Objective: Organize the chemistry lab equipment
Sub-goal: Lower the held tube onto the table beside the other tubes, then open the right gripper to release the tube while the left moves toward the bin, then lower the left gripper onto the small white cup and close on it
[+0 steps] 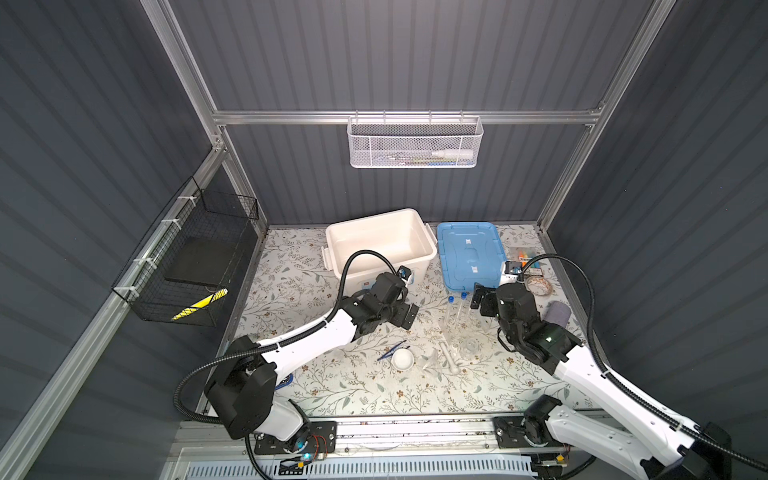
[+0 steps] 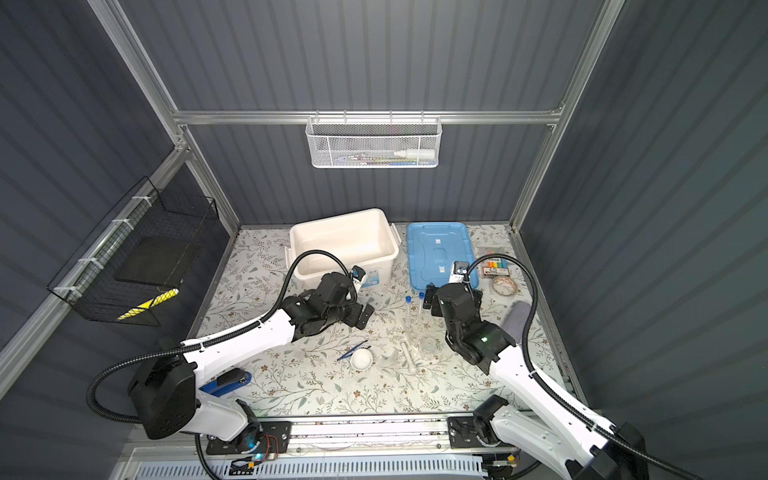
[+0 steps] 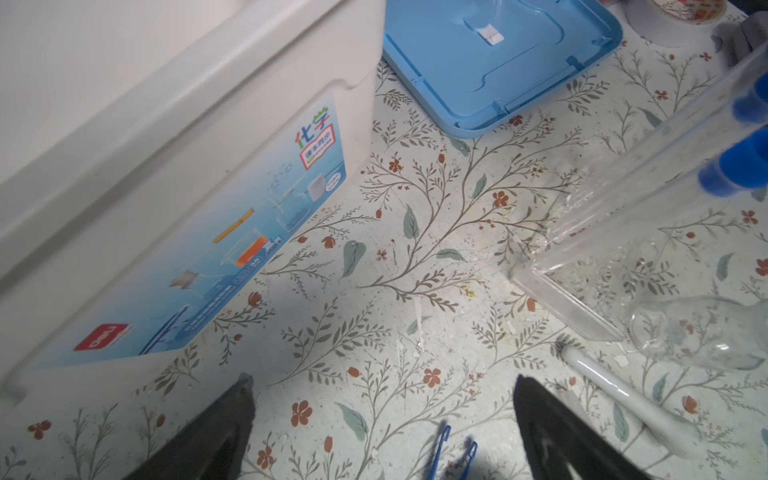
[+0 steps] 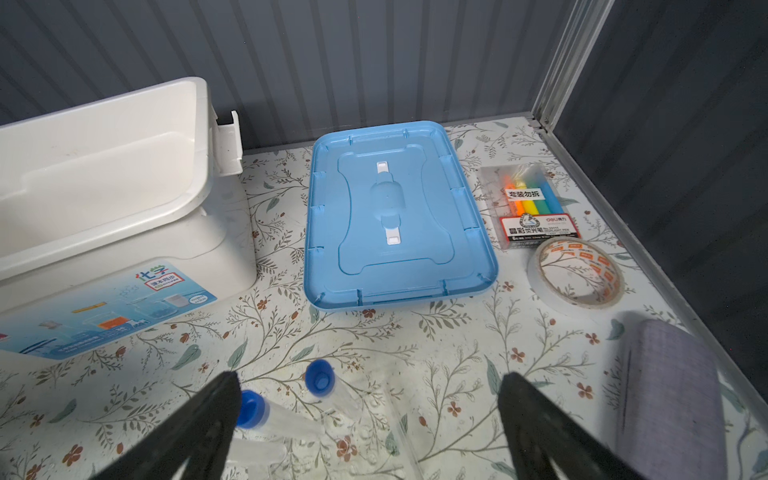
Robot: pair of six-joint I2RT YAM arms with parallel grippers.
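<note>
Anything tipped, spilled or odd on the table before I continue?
No spill visible. A clear flask seems tipped on its side beside the tube rack; the pestle lies loose nearby. White flecks dot the mat there.

Lid [image 1: 469, 249] right of bin [image 1: 382, 241]; test tubes [image 1: 449, 311] before lid; tweezers [image 1: 391, 351] beside dish [image 1: 402, 358], left of pestle [image 1: 449, 357].

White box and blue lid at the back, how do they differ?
The white box is deep and open-topped; the blue lid lies flat. The box carries a printed label on its front wall; the lid shows only two small white tabs. Both are rounded rectangles, side by side on the floral table.
</note>
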